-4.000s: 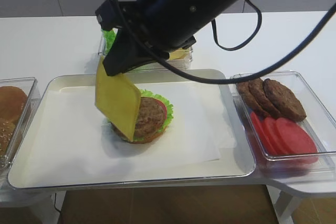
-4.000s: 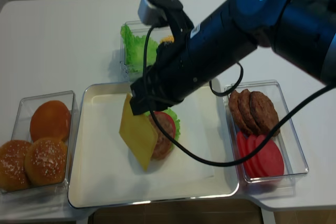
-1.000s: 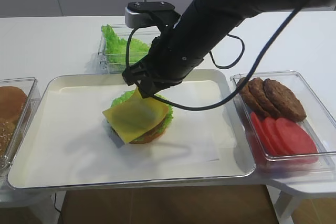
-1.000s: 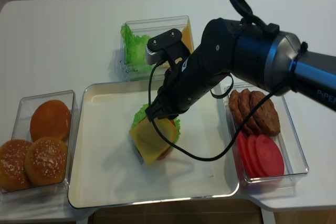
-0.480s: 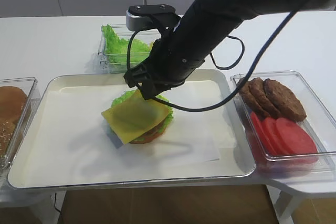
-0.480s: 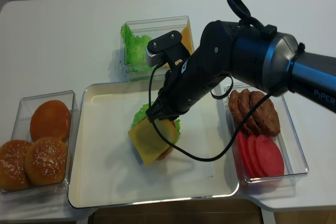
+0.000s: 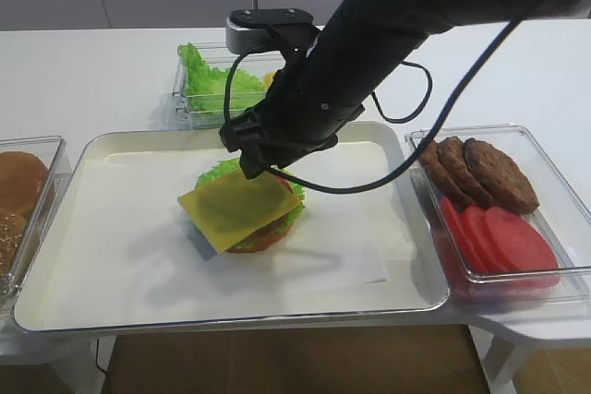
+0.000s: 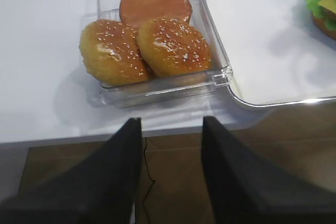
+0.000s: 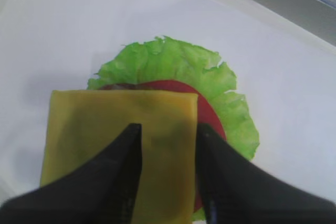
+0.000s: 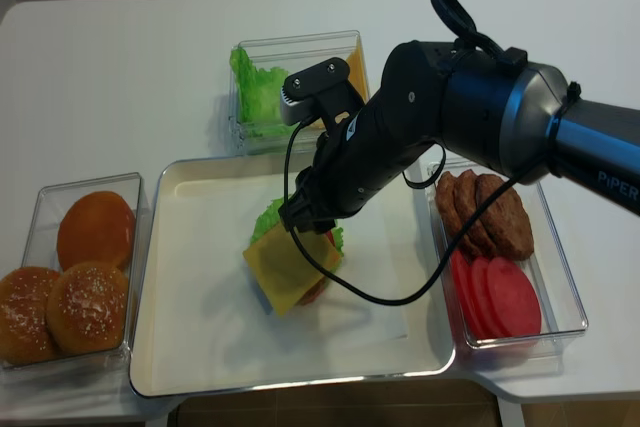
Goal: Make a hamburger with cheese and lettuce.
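The hamburger (image 7: 270, 235) sits mid-tray on white paper, with its lettuce rim (image 9: 210, 77) and tomato showing. The yellow cheese (image 7: 233, 211) lies flat on top of it, overhanging to the front left; it also shows in the right wrist view (image 9: 100, 129) and the realsense view (image 10: 283, 269). My right gripper (image 7: 259, 169) hovers just over the cheese's back edge, and in the wrist view (image 9: 169, 129) its jaws stand apart with the cheese lying below them. My left gripper (image 8: 170, 121) is open and empty over the table's front edge, by the bun box.
The metal tray (image 7: 92, 292) holds the paper. A clear box of buns (image 8: 157, 40) stands left of the tray. A box with lettuce and cheese slices (image 10: 270, 77) stands behind it. A box of brown patties and tomato slices (image 7: 489, 191) stands on the right.
The right gripper brought the hanging cheese down over the hamburger. The slice now lies flat and the gripper has opened to let go of it. The left arm has not moved.
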Robot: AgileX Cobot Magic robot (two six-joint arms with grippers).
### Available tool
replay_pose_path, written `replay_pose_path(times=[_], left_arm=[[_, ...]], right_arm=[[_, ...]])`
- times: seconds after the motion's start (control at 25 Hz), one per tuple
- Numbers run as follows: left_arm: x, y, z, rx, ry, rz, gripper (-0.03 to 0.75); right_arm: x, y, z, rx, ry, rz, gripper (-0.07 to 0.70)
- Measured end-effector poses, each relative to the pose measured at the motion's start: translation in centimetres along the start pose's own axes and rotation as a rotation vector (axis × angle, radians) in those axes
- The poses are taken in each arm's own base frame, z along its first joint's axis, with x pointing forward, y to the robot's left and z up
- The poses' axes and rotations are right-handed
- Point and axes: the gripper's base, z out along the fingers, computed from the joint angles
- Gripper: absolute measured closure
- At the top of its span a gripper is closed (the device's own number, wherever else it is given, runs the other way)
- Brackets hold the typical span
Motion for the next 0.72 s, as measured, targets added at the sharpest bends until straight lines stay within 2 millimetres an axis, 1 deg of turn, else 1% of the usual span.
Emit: replay_pose_path(times=[0.2, 0.28, 0.44, 0.52, 0.6, 0.72], left_arm=[[0.0, 0.0, 0.0, 0.0, 0.0, 0.0, 0.428], [0.0, 0.0, 0.0, 0.0, 0.0, 0.0, 0.428], [0.0, 0.0, 0.0, 0.0, 0.0, 0.0, 0.428], [0.0, 0.0, 0.0, 0.0, 0.0, 0.0, 0.427], [0.0, 0.0, 0.0, 0.0, 0.0, 0.0, 0.428], [0.0, 0.0, 0.0, 0.0, 0.0, 0.0, 0.428]], right_arm=[[0.1, -0.4, -0.1, 0.048, 0.01, 0.048, 0.2], [0.1, -0.6, -0.6, 0.091, 0.005, 0.056, 0.149], [-0.1, -1.1, -3.0, 0.209, -0.014, 0.05, 0.125], [0.2, -1.7, -4.1, 0.302, 0.007, 0.046, 0.123], [0.6, -3.0, -5.3, 0.379, 0.045, 0.074, 0.122], [1.3, -5.6, -7.2, 0.453, 0.103, 0.132, 0.122]])
